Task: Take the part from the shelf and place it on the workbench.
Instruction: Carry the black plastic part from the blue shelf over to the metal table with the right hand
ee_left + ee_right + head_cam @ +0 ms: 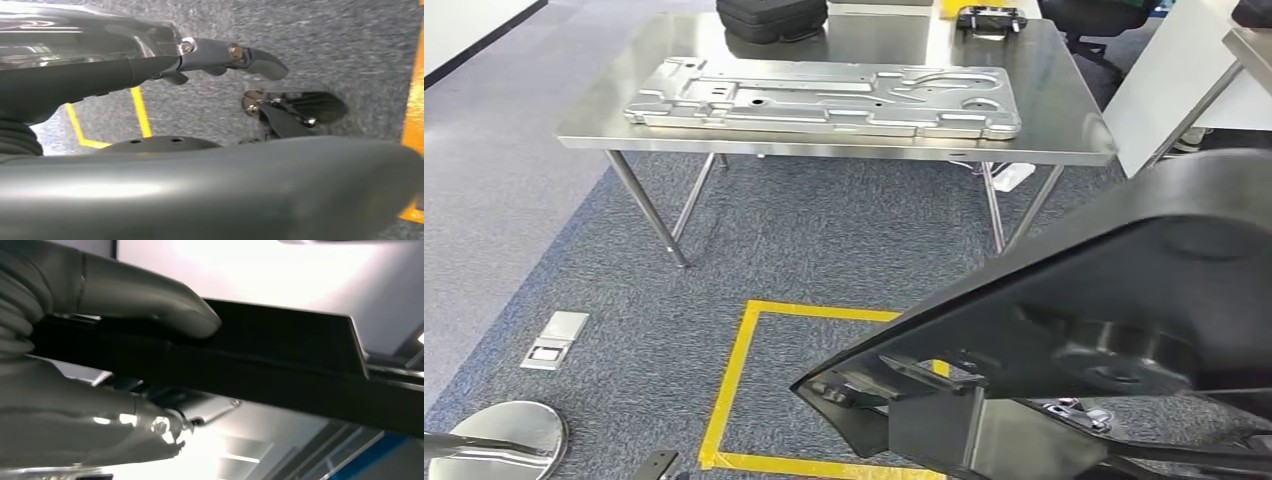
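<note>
Up close in the head view, a large black moulded part (1084, 330) fills the lower right, tilted, its near edge hanging over the grey carpet and over a square of yellow tape (742, 385) on the floor. Beyond it stands the steel workbench (1064, 120), well apart from the part, with a long stamped metal panel (824, 97) lying flat across its top, a black case (771, 17) at the far edge and a small black controller (991, 18) further along to the right. A white floor socket plate (554, 339) sits in the carpet at the left, near a round shiny base (499, 440). The right wrist view gives what the head view cannot: the right hand (120, 355) grips the part's (280, 360) dark edge, the thick grey thumb (150, 305) pressed on one face and the other fingers (145, 427) curled under the opposite face, with bright ceiling behind. The left wrist view looks down at the carpet and the yellow tape (140, 112); the left hand (220, 57) has a finger stretched out above a broad grey curved surface, but whether it holds or touches anything I cannot tell from here
</note>
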`<act>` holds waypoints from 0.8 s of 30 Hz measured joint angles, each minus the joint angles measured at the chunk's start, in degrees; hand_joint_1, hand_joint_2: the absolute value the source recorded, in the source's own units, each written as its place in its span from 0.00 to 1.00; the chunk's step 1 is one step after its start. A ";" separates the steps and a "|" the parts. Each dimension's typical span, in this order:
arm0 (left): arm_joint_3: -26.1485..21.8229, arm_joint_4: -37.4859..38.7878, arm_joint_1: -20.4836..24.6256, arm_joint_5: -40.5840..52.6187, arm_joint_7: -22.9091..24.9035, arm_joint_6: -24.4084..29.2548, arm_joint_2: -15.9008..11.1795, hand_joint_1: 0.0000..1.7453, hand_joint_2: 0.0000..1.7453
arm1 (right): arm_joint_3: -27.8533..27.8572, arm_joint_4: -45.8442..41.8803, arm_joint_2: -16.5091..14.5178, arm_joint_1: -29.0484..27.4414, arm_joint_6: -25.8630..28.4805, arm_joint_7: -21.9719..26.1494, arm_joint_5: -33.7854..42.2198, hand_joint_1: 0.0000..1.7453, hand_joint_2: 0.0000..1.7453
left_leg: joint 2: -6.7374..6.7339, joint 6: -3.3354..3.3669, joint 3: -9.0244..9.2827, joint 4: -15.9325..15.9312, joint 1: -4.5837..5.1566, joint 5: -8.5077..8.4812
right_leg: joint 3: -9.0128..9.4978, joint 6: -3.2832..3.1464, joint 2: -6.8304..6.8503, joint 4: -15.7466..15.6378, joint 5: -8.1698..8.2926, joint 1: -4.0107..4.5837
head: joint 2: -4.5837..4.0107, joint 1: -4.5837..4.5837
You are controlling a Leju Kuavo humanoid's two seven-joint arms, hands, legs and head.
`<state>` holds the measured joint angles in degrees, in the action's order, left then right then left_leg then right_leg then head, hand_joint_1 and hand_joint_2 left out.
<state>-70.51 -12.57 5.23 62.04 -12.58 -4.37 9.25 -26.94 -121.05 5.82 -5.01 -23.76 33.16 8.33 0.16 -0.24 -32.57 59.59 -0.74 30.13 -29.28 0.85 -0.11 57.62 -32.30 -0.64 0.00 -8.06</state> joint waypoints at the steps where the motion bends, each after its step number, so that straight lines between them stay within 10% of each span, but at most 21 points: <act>1: 0.00 0.00 0.03 -0.07 -0.02 -0.04 0.00 0.00 1.00 | 0.16 0.04 -0.01 0.42 -0.20 -0.29 0.32 1.00 1.00 | 0.00 0.27 0.07 -0.33 0.05 0.23 | -0.04 0.26 -0.02 -0.03 -0.07 -0.01 | 0.00 0.01; 4: -0.03 0.00 0.10 -0.35 -0.19 -0.21 -0.04 0.00 1.00 | 0.58 0.26 -0.04 1.61 -0.74 -1.08 0.97 1.00 1.00 | -0.04 1.25 0.52 -0.81 -0.23 0.41 | -0.66 1.07 0.03 1.84 -1.49 -0.18 | 0.00 0.00; 7: -0.07 0.00 0.31 -0.58 -0.33 -0.37 -0.07 0.00 1.00 | 0.94 0.68 -0.05 2.23 -0.87 -1.46 1.19 1.00 1.00 | -0.08 1.92 1.17 -0.96 -0.35 0.93 | -6.36 1.50 0.03 12.36 -5.62 -0.26 | 0.00 -0.01; 9: -0.07 0.00 0.26 -0.64 -0.38 -0.43 -0.07 0.00 1.00 | 1.07 1.05 -0.05 2.29 -0.87 -1.64 1.20 1.00 1.00 | -0.02 1.92 1.80 -0.95 -0.38 1.52 | -9.62 1.59 0.04 16.66 -5.47 -0.31 | 0.00 -0.01; 14: -0.09 0.00 0.29 -0.64 -0.37 -0.41 -0.05 0.00 1.00 | 1.22 1.43 -0.09 2.48 -0.89 -2.55 1.54 1.00 1.00 | 0.14 1.03 4.06 -1.11 -0.38 3.33 | -5.48 0.76 0.03 3.46 3.52 0.05 | 0.00 0.01; 20: -0.10 0.00 0.69 -0.63 -0.11 -0.37 -0.01 0.00 1.00 | 1.24 1.85 -0.32 2.92 -0.90 -3.73 2.87 1.00 1.00 | -0.06 -0.61 4.03 0.16 -0.24 4.94 | -2.87 -0.80 0.18 -0.11 2.50 -0.25 | 0.00 0.09; 24: -0.11 0.00 0.37 -0.64 0.15 -0.33 -0.06 0.00 1.00 | 1.28 2.74 -0.79 3.40 -0.82 -4.26 3.16 1.00 1.00 | -0.06 -0.88 -4.21 12.49 -0.26 7.48 | -1.40 -1.36 0.38 -0.31 1.42 -0.29 | 0.00 0.14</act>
<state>-70.63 -12.57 5.61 61.40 -12.43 -4.70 9.19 -25.66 -118.31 5.03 -1.61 -24.58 28.91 11.49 0.09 -1.12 -36.78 72.08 -1.00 37.61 -30.68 -0.51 0.27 57.32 -30.88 -0.93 0.00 -7.92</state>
